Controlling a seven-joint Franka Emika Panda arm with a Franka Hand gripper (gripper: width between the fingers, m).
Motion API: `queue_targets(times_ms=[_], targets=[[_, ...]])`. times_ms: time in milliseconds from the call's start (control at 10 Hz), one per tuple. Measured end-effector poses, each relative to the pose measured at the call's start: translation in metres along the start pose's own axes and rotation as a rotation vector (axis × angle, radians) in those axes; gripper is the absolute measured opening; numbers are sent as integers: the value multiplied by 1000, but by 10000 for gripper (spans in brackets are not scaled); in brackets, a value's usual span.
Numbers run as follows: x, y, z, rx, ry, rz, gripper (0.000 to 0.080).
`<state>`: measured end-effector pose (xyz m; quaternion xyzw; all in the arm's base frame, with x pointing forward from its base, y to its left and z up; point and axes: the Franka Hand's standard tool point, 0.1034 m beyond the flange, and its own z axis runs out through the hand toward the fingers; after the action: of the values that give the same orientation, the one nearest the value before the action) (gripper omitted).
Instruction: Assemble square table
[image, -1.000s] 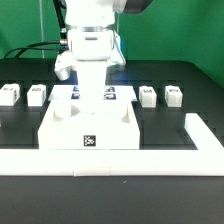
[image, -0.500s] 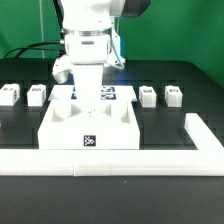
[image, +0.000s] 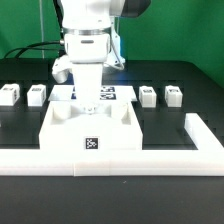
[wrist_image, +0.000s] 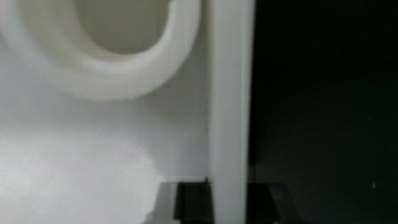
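The square table (image: 60, 128) is a white slab lying underside up in the middle of the exterior view, with a small tag (image: 91, 143) on its front wall. My gripper (image: 88, 104) reaches down onto its back rim. In the wrist view the rim wall (wrist_image: 231, 100) runs between my two dark fingers (wrist_image: 192, 203), which press it from both sides. My gripper (wrist_image: 231, 203) is shut on this wall. A round corner socket (wrist_image: 107, 50) lies beside it. Two leg blocks (image: 10, 95) (image: 37, 94) stand at the exterior view's left and two (image: 148, 95) (image: 174, 96) at its right.
The long white L-shaped rail (image: 150, 160) runs along the front and turns back at the exterior view's right. The marker board (image: 118, 95) lies behind the slab, partly hidden by my arm. A green wall stands at the back.
My gripper has stayed in the same place. The slab and the leg blocks have not moved.
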<state>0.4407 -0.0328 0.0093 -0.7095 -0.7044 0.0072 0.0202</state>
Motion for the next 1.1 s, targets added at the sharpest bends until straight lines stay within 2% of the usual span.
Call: queue_targets(times_ms=[400,500,700,800,1000,1100], targets=[[4,1,0,-2,2,15,57],[18,6,1,-7,9,33,57],[61,18,1,-20,30,55,57],[75,27,1,-28,38,55,57],[95,39,1,-43,55,46,57],[99,44,1,-49,60,41,57]])
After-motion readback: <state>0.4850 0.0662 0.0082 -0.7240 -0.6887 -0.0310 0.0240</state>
